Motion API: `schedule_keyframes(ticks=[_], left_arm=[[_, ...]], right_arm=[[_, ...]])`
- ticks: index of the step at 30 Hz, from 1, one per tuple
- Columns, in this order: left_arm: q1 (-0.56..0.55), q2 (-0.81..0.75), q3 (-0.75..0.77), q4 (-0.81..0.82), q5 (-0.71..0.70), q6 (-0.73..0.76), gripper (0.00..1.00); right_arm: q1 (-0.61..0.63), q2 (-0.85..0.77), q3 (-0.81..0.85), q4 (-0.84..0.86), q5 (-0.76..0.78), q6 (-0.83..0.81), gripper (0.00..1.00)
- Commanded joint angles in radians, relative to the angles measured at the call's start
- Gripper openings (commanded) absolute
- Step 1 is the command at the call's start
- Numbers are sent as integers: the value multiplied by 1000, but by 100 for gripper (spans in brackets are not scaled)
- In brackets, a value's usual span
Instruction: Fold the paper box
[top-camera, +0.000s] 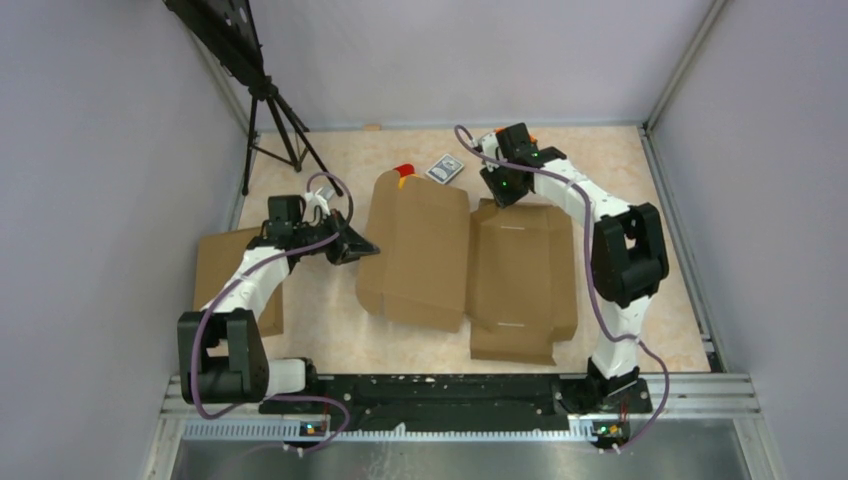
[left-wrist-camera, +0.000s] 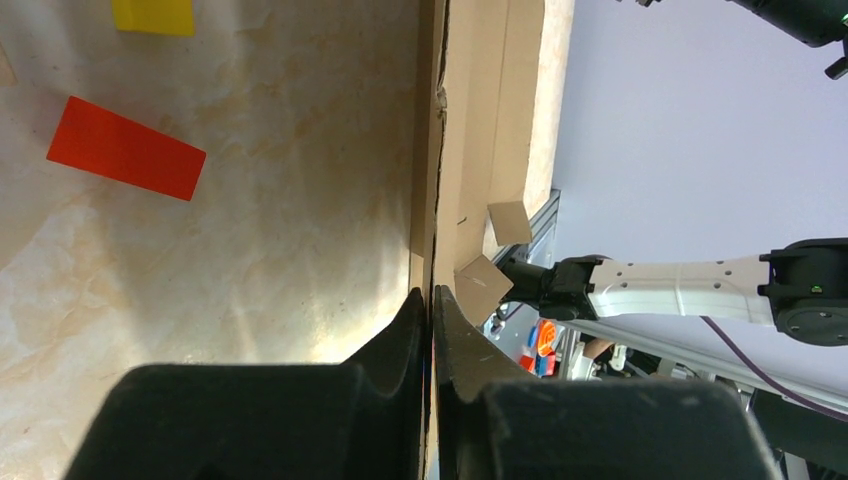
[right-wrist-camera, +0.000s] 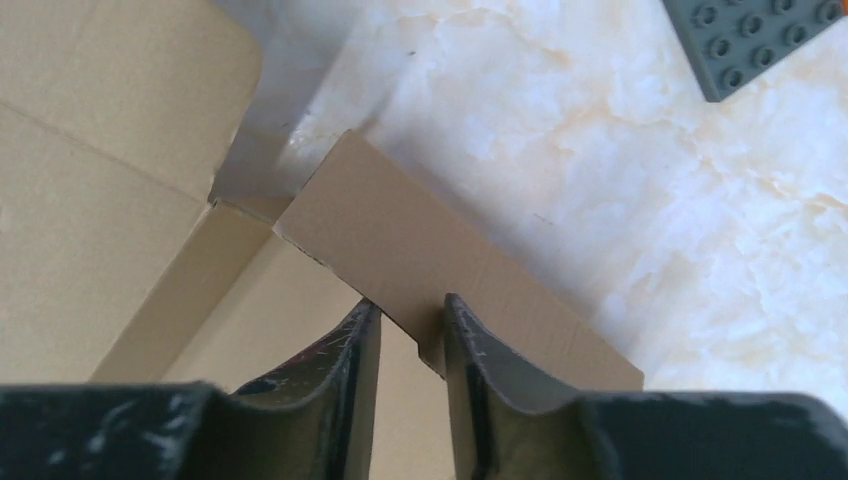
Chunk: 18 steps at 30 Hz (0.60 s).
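The paper box (top-camera: 470, 262) lies in the middle of the table as a flat brown die-cut sheet with flaps. Its left panel is lifted well up where my left gripper (top-camera: 362, 247) holds its edge. In the left wrist view the black fingers (left-wrist-camera: 432, 305) are shut on that thin cardboard edge (left-wrist-camera: 470, 150). My right gripper (top-camera: 497, 190) is at the sheet's far edge. In the right wrist view its fingers (right-wrist-camera: 412, 312) stand apart astride a raised flap (right-wrist-camera: 450, 250), with a gap left on either side of the card.
A second plain brown box (top-camera: 215, 262) sits at the left under my left arm. A red-and-yellow piece (top-camera: 404, 170) and a dark studded plate (top-camera: 445, 170) lie beyond the sheet. A tripod (top-camera: 272, 110) stands in the far left corner. Walls enclose the table.
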Motion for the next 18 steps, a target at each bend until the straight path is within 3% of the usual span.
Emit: schedule_keyframes(ticks=[1, 4, 6, 16, 18], left_arm=[[-8, -3, 36, 42, 0, -10, 5], [-14, -3, 37, 49, 1, -17, 5], [-16, -3, 38, 50, -1, -21, 5], [-15, -2, 47, 37, -36, -14, 6], [-15, 2, 47, 27, -53, -4, 17]], right_arm=[[23, -74, -9, 69, 74, -13, 17], [38, -95, -18, 78, 66, -11, 3], [54, -115, -28, 81, 66, -15, 0], [83, -187, -62, 42, 0, -25, 0], [85, -197, -67, 43, -5, -27, 0]])
